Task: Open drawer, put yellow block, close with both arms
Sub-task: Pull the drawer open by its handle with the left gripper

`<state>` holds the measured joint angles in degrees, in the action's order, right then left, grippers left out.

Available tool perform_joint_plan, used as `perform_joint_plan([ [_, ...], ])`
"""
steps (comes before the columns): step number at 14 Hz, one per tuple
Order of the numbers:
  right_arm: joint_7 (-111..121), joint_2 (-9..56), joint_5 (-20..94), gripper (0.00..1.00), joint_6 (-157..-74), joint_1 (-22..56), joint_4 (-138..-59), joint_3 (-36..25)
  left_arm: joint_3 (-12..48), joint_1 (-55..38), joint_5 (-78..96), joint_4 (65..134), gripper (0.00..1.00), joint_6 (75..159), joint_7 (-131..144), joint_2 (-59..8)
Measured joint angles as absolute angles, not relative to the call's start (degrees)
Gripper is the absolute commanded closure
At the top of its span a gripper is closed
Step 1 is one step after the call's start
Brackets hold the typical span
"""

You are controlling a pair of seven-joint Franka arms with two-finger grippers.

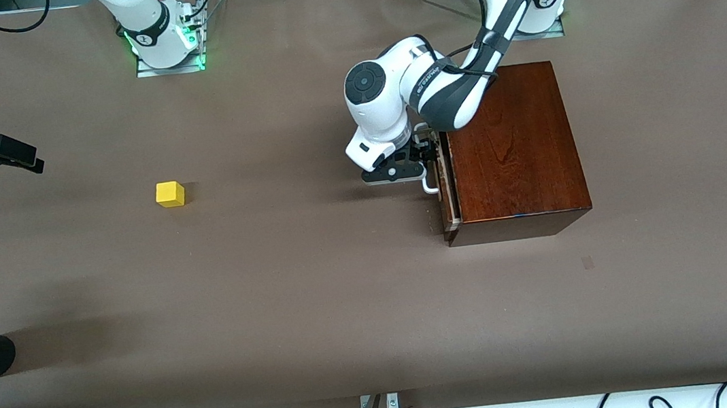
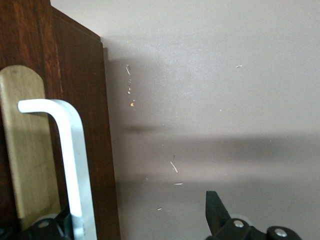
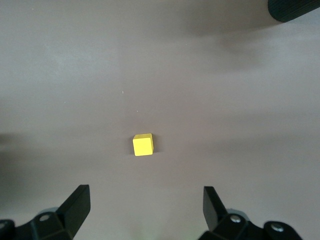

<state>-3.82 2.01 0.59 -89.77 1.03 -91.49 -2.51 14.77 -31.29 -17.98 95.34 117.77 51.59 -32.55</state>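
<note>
On the table (image 1: 319,291), the left claw (image 1: 424,149) half hides the drawer (image 1: 447,184) handle (image 2: 70,150).

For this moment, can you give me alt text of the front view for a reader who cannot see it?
The left gripper is at the white handle of the drawer, which is barely pulled out of the dark wooden box. The yellow block sits alone on the brown table toward the right arm's end, where the right gripper hangs open above the table.
</note>
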Motion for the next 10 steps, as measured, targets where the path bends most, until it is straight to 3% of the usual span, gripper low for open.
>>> perform_joint_plan([
  [10,-3.82,2.01,0.59,0.00,-89.76,1.03,-91.49,-2.51,14.62,-33.04,-16.81,93.44,0.00,120.18,52.05,-33.17],
])
